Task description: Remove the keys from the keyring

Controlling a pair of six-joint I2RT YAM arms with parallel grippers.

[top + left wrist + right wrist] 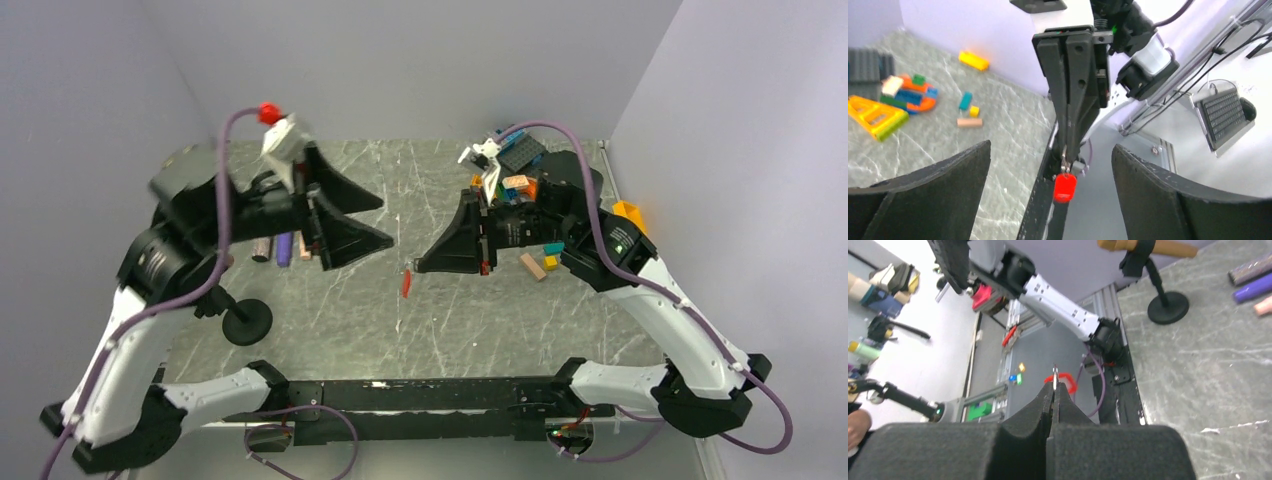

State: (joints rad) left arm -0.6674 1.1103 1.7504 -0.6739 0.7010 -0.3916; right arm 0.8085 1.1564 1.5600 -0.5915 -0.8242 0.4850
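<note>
My right gripper (422,264) is shut and held above the middle of the table. In the right wrist view its jaws (1054,386) pinch a thin silver key (1054,374) that sticks out past the tips. The red keyring tag (406,283) hangs just below the tips; it also shows in the left wrist view (1065,187) and partly behind the key in the right wrist view (1068,382). My left gripper (388,222) is wide open and empty, facing the right gripper from a short way to its left. Its fingers (948,190) are just short of the hanging tag without touching it.
Toy blocks and a black baseplate (520,152) lie at the back right, with a wooden block (532,266) and an orange piece (628,212) near the right arm. Pens (284,248) and a black round-footed stand (246,322) are on the left.
</note>
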